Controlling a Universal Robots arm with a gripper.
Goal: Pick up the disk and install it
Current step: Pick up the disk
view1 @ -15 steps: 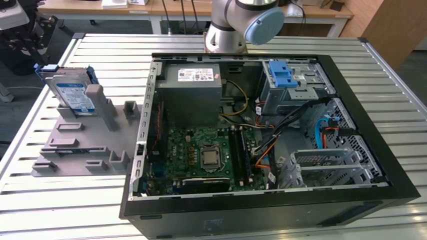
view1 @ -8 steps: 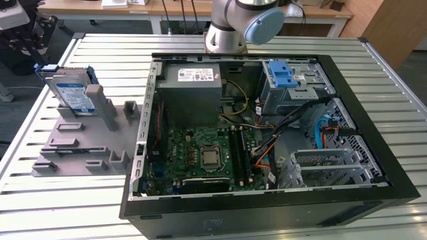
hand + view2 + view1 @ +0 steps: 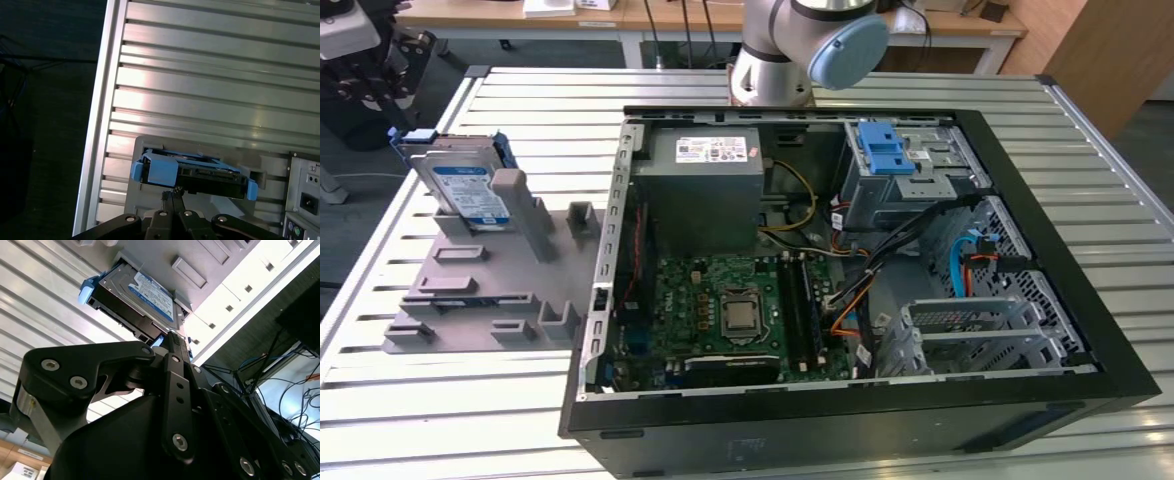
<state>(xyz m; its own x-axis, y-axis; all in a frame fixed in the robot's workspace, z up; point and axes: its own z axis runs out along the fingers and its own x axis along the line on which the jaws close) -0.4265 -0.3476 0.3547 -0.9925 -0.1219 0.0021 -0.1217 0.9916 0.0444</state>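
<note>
The disk stands on edge in a slot at the far end of a grey holder. Its blue-and-white label faces the exterior camera, and its blue bracket shows along the upper rim. The holder lies flat on the slatted metal tabletop, just beside an open case, on the exterior view's left of it. The case lies on its side with a green board, a grey box and a silver cage with a blue latch showing inside. The cage sits in the case's far corner at the exterior view's right, well apart from the disk. The arm rises at the far edge of the tabletop behind the case. The fingers hang beyond the holder, near the tabletop's far corner at the exterior view's left, close to the disk. In the second wrist view the fingers point toward the disk, which leans in its slot with the label in sight. In the first wrist view the fingers look pressed together with nothing between them. Their tips line up with the dark edge of the disk between the bracket's blue ends, and I cannot tell whether they touch it.
</note>
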